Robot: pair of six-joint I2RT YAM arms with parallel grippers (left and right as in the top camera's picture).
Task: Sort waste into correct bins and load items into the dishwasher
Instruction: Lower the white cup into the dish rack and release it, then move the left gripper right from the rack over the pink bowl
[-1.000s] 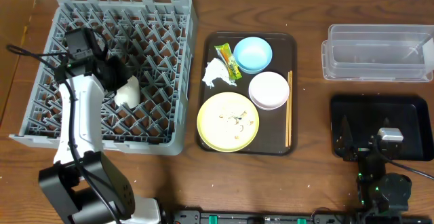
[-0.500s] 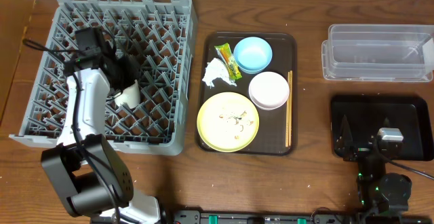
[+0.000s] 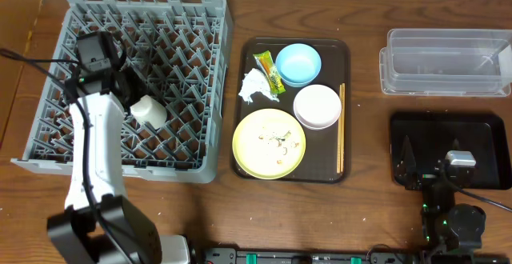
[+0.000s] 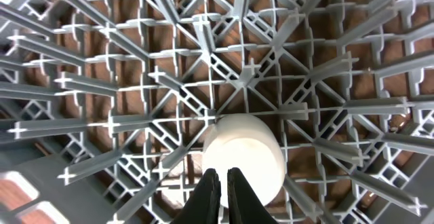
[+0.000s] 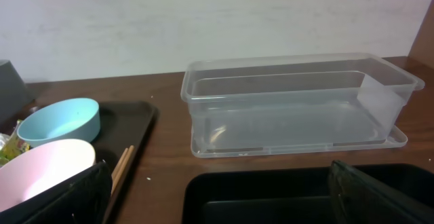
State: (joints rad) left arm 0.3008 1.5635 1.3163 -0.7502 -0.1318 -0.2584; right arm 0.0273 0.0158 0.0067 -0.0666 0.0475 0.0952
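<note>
My left claw (image 4: 223,174) is shut narrow above the rack (image 3: 214,48), the cup (image 4: 245,142) lying just beyond its tips. My right claw (image 5: 220,187) stands wide, far off.

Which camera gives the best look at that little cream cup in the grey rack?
The left wrist view: the cream cup sits close up among the dish rack pegs. Overhead shows the cup small, in the rack's lower half. The right wrist view does not show it.

robot lab bench, white robot arm (image 3: 90,154) at a wooden table (image 3: 368,208), plain white wall (image 5: 203,20), grey dish rack (image 3: 48,150), brown serving tray (image 3: 249,72)
</note>
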